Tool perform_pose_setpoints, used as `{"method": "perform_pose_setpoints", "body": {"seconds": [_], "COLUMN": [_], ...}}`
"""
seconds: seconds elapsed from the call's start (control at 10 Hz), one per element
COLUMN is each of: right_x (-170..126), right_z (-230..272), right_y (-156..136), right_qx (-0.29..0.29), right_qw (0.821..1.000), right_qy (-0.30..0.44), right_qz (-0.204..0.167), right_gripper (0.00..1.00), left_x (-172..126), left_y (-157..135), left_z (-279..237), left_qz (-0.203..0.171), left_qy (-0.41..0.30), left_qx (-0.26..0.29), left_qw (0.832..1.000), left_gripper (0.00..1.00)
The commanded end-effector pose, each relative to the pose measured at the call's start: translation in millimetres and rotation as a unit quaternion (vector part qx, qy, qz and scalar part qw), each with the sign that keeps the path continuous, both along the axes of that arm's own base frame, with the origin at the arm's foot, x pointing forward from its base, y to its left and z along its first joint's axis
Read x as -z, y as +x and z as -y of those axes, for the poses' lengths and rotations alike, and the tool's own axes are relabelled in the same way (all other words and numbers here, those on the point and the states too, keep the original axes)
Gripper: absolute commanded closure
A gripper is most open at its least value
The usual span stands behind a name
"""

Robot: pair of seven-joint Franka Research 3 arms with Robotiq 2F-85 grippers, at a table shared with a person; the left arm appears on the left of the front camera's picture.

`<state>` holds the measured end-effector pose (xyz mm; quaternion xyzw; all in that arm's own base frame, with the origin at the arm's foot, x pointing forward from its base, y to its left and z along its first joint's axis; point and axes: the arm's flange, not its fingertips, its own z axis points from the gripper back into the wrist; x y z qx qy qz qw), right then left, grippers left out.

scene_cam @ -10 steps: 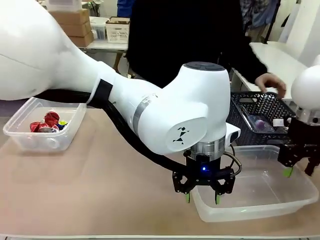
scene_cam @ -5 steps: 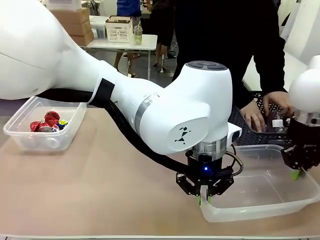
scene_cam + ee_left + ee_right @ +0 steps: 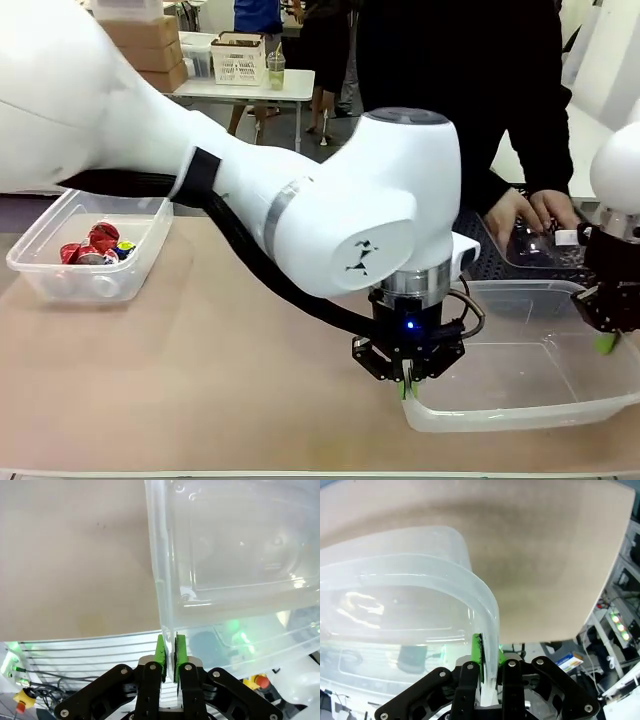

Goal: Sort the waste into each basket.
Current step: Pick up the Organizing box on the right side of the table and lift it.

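Closing since a second ago, left fingers (image 3: 160, 654) and right fingers (image 3: 476, 652) now pinch the rim of the empty right tub (image 3: 520, 416); cans (image 3: 97, 245) already lie in the left tub (image 3: 60, 287).

The right-hand tub (image 3: 500, 415) is clear, glossy plastic, smooth along its rolled rim. The bench (image 3: 200, 370) looks matt and tan. The crushed cans (image 3: 95, 245) are shiny, printed red metal.

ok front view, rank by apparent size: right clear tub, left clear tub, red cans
1. right clear tub
2. left clear tub
3. red cans
right tub is nearer, so the tubs may really match
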<state>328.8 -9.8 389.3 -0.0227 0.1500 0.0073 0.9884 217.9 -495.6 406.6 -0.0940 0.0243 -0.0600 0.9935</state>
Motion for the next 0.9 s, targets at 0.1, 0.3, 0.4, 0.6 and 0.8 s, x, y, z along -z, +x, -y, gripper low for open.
{"method": "perform_pose_setpoints", "body": {"seconds": [0.1,0.3,0.4,0.6,0.8], "right_x": [-32,-77,-92,-113,-115], "right_z": [-5,-29,-47,-94,-148], "right_y": [-69,-48,-29,9,28], "right_qx": [0.018,0.014,0.014,0.005,-0.017], "right_qw": [1.0,1.0,1.0,0.999,0.997], "right_qy": [-0.011,-0.002,0.009,0.044,0.076], "right_qz": [0.003,-0.016,-0.023,-0.022,-0.023], "right_gripper": [1.0,1.0,1.0,1.0,1.0], "left_x": [-62,-98,-106,-116,-115], "left_y": [-28,-37,-37,-29,-3], "left_z": [-63,-114,-138,-189,-243], "left_qz": [0.004,0.011,0.013,0.015,-0.009], "left_qy": [-0.028,-0.032,-0.031,-0.023,-0.029], "left_qx": [0.022,-0.009,-0.035,-0.099,-0.119], "left_qw": [0.999,0.999,0.999,0.995,0.992], "left_gripper": [1.0,1.0,1.0,1.0,1.0]}}
